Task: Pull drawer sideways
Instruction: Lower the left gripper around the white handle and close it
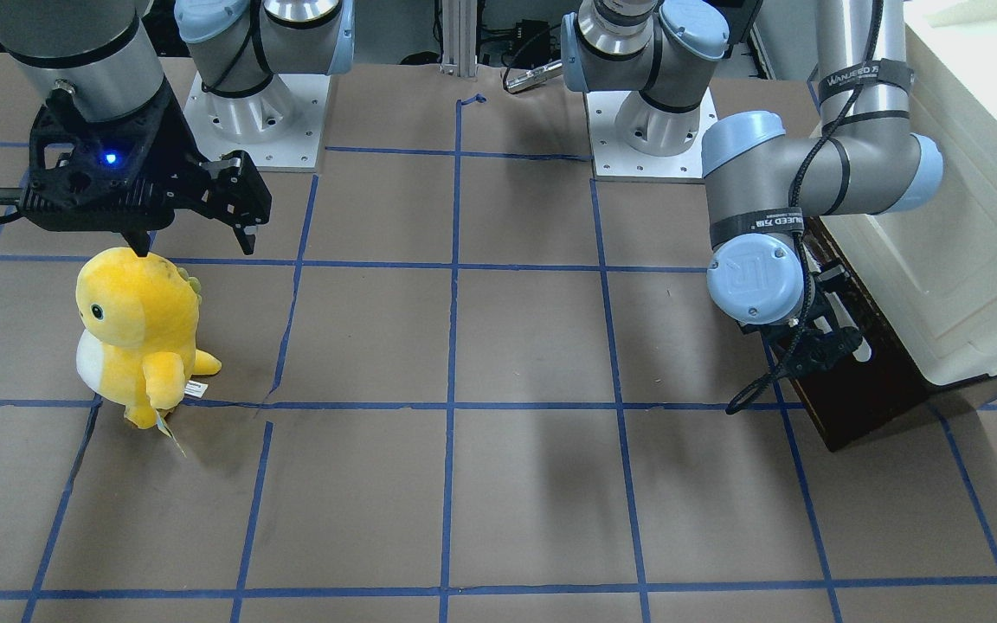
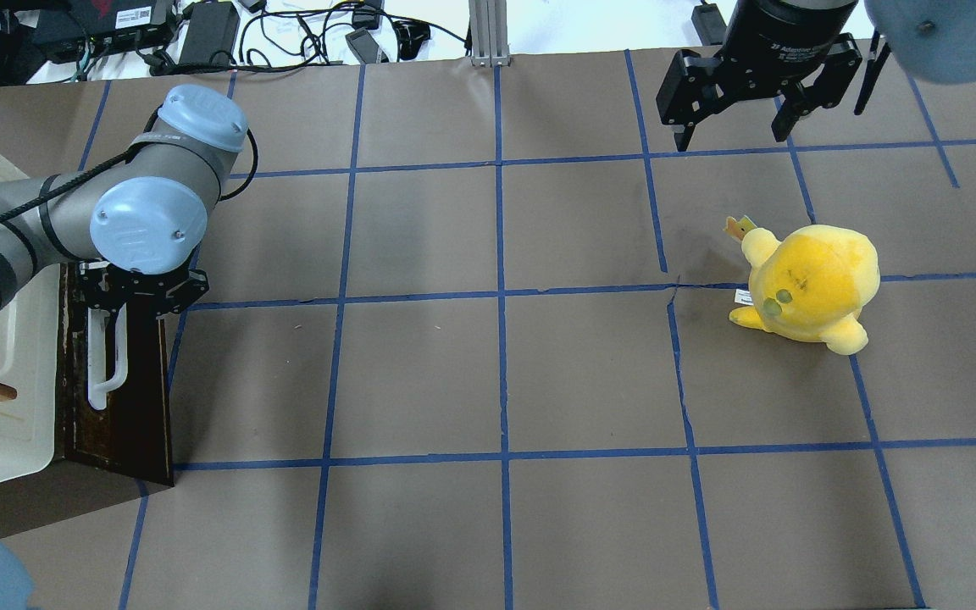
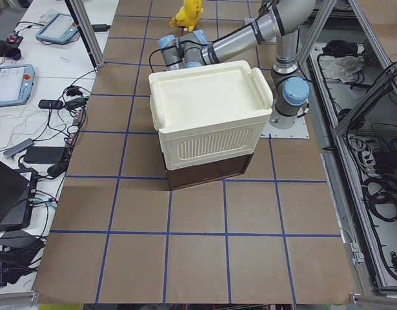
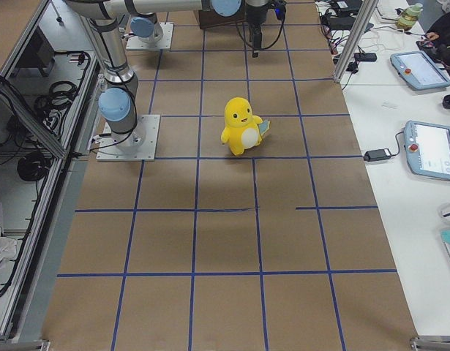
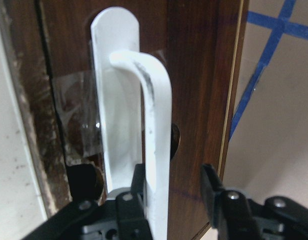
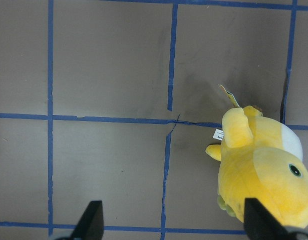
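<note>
Left claw [image 5: 174,175] astride white handle [image 5: 156,125]; drawer [image 5: 199,75] mostly hidden, apparently closed.

Bright, even light from above in all views. Left wrist view: white bar handle [image 5: 156,150] at left pincer [image 5: 172,182] soft-focus, faint sheen on drawer [image 5: 194,75] wood. Cream cabinet [image 1: 983,260] behind left pincer overexposed. Yellow plush dinosaur [image 1: 139,329] below right pincer [image 1: 196,247] sharp. Soft wide shadows on desk [image 1: 533,536] between both pincers.

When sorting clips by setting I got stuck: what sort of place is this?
Probably a robotics lab or data-collection cell: arm bases bolted to a table gridded with blue tape, teach pendants on a side bench.
</note>
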